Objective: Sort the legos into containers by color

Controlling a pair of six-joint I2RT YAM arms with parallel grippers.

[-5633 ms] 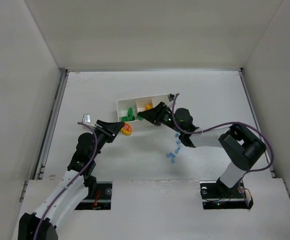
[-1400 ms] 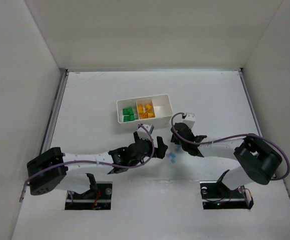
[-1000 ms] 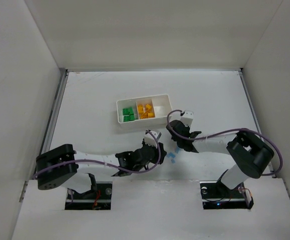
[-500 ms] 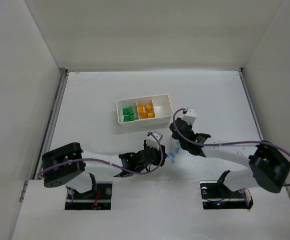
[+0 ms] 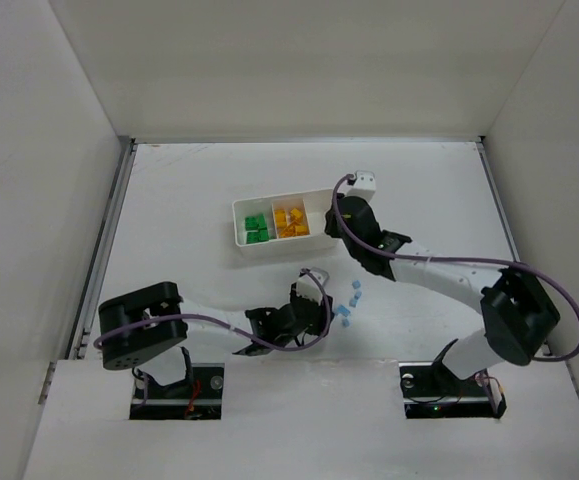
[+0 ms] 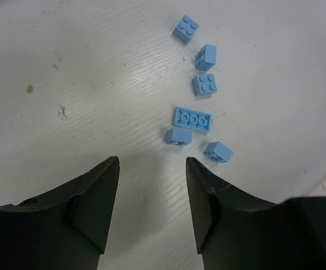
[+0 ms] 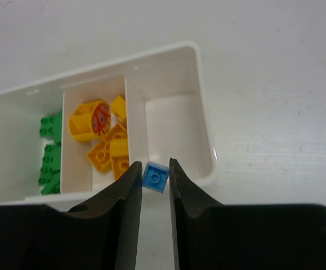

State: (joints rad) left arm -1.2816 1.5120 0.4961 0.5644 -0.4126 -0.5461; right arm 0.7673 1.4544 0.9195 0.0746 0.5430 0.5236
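Right fingers around blue brick, apparently above tray rim.

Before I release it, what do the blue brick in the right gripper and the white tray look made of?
The blue brick: probably hard moulded plastic, smooth, faintly shiny; a crisp round stud shows on top. The white tray: apparently thin glossy plastic; soft highlights run along its rounded walls.

The right gripper clamps a small blue square plastic brick between its fingertips, over the near wall of a white rectangular three-compartment plastic tray. Middle compartment: yellow-orange plastic bricks. Left compartment: green plastic bricks.
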